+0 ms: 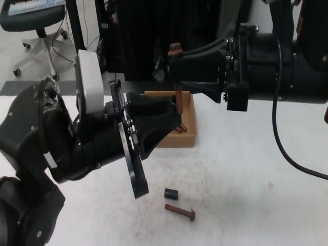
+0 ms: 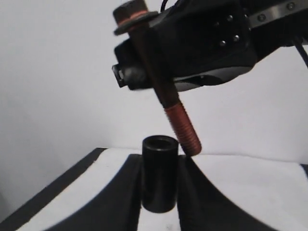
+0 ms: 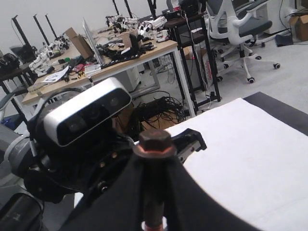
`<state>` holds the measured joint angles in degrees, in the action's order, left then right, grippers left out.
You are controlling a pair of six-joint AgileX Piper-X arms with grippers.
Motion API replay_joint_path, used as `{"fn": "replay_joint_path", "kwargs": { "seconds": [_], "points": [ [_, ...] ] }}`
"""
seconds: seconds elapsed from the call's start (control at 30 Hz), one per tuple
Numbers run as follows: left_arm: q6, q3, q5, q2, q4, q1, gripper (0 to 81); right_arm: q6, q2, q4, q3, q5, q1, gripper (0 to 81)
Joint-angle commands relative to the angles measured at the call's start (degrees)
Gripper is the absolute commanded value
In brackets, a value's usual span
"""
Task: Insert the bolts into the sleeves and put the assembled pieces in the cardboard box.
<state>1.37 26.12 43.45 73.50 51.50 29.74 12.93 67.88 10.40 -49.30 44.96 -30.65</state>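
Observation:
My left gripper (image 2: 160,197) is shut on a black sleeve (image 2: 160,173), held upright with its open end up. Just above it, my right gripper (image 3: 154,192) is shut on a rusty bolt (image 2: 161,86) with its head (image 3: 154,143) up. The bolt is tilted, and its threaded tip rests beside the sleeve's rim, not inside the bore. In the high view both grippers meet over the cardboard box (image 1: 190,137), with the bolt (image 1: 180,100) hanging from the right gripper (image 1: 177,66). A reddish piece (image 1: 180,128) lies in the box.
A loose black sleeve (image 1: 171,193) and a loose bolt (image 1: 180,211) lie on the white table in front of the box. The left arm's white camera housing (image 3: 86,118) faces the right wrist. Desks and office chairs stand in the room beyond.

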Motion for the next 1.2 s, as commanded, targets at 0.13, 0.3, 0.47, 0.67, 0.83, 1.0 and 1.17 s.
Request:
{"fn": "replay_joint_path", "kwargs": {
  "seconds": [0.13, 0.3, 0.47, 0.67, 0.83, 1.0, 1.17],
  "points": [
    [-7.05, -1.81, 0.28, -0.73, 1.48, -0.07, 0.1, 1.06, -0.13, 4.48, -0.25, -0.07, -0.11, 0.8],
    [-6.94, -2.19, 0.28, -0.73, 1.48, -0.07, 0.1, 0.77, -0.13, 4.39, -0.25, -0.07, -0.11, 0.8],
    [-6.94, -2.19, -0.33, -0.73, 1.59, -0.07, 0.1, 0.59, 0.83, 4.43, -0.25, -0.07, -0.21, 0.8],
    [-6.17, -2.19, -0.31, -0.73, 1.89, -0.07, 0.1, 0.37, 2.45, 4.43, -0.25, 1.04, -0.21, 0.8],
    [-4.29, -2.19, -0.99, -0.73, 1.89, -0.07, 0.1, -1.18, 2.43, 4.43, -0.25, 1.33, -0.21, 0.8],
    [-4.30, -2.19, -1.40, -0.73, 1.89, -0.07, 0.1, -1.42, 2.43, 4.43, -0.25, 1.33, -0.21, 0.8],
    [-4.30, -2.19, -1.40, -0.73, 1.89, -0.07, 0.1, -2.88, 2.43, 3.36, -0.25, 1.33, -0.21, 0.8]
  ]
}}
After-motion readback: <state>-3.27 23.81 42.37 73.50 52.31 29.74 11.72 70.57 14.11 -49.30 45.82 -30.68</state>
